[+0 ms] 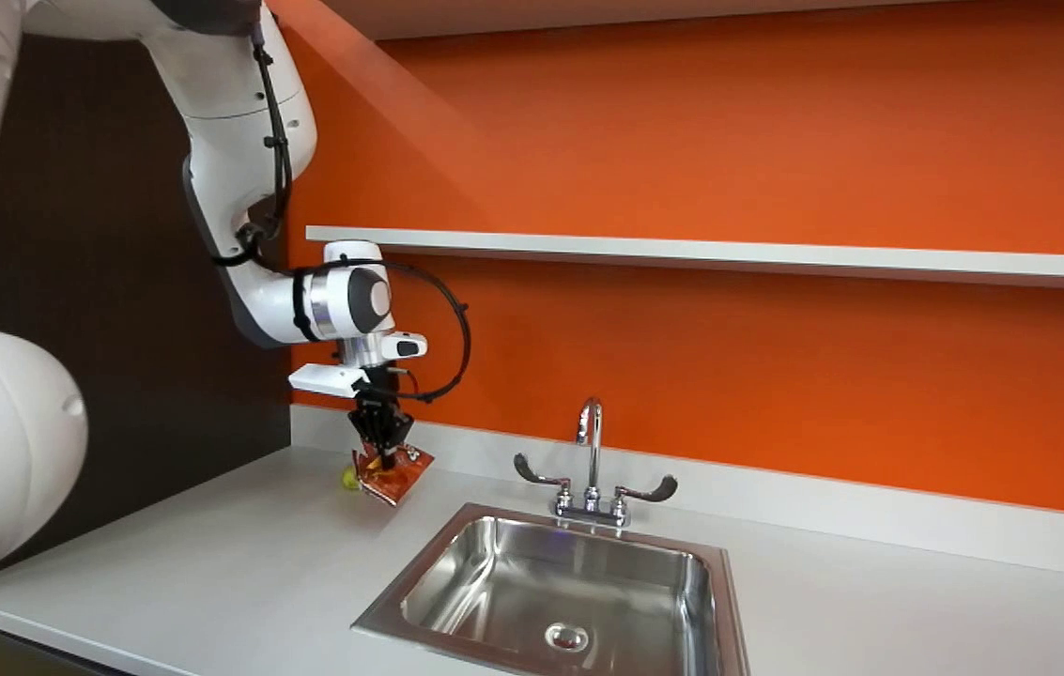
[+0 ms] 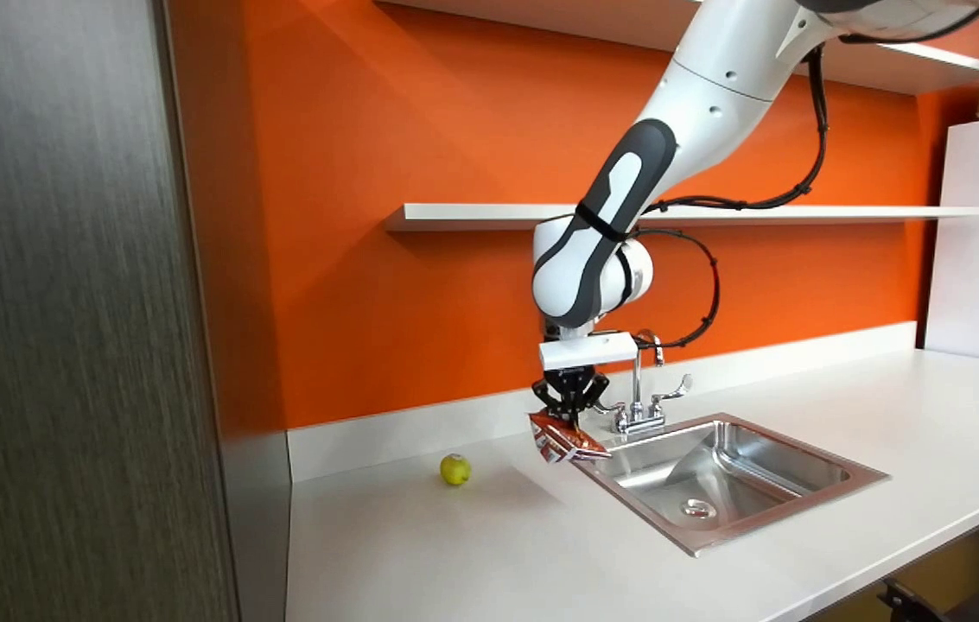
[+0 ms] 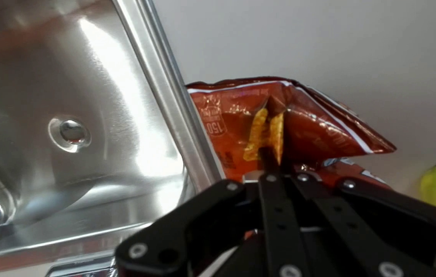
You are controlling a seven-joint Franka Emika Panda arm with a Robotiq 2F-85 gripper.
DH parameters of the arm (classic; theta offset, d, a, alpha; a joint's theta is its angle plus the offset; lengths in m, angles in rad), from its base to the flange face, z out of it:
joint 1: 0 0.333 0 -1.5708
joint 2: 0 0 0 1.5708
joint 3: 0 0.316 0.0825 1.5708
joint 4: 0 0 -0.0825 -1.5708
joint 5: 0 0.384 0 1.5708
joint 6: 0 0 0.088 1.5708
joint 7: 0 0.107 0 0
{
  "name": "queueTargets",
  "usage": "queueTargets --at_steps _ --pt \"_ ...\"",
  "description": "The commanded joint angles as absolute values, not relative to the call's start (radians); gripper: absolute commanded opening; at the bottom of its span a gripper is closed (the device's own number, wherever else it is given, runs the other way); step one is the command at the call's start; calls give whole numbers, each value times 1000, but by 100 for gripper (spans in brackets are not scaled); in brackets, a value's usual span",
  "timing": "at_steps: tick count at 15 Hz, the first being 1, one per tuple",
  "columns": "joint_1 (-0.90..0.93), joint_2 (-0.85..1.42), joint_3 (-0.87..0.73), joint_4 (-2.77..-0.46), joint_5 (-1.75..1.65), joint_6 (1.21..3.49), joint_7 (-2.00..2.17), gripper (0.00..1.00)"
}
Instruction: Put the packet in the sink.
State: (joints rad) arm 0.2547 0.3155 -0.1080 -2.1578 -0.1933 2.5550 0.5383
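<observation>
Pinches the packet (image 3: 294, 127) in the hand (image 1: 388, 460), with the jaws drawn in on its creased middle. Holds it tilted and off the tabletop (image 2: 420, 553), between the sink (image 2: 787, 510) and a yellow-green fruit (image 2: 454, 469), nearer the back edge than the front edge. In the wrist view, shows crinkled red-orange film with pale lines along the margins, printed chips and an upside-down "150". Overlaps the sink's side rim there in line of sight, but hangs apart from that rim (image 1: 416, 571) in an exterior view. Reaches down from above with the white arm (image 1: 250, 141). Behind the sink, toward the tabletop's back edge, has a chrome faucet (image 1: 593, 469) with two lever handles. Near the same edge, toward the corner by the dark panel (image 1: 146, 282), has the fruit resting on the surface. Along the orange wall (image 1: 729, 141), above the back edge, has a long white shelf (image 1: 719, 250).
</observation>
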Motion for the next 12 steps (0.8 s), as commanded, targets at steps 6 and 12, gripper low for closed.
queueTargets --at_steps 6,12 --pt "154 301 -246 -2143 -288 2545 648 0" --pt "69 359 -333 -2110 -320 2580 683 0"
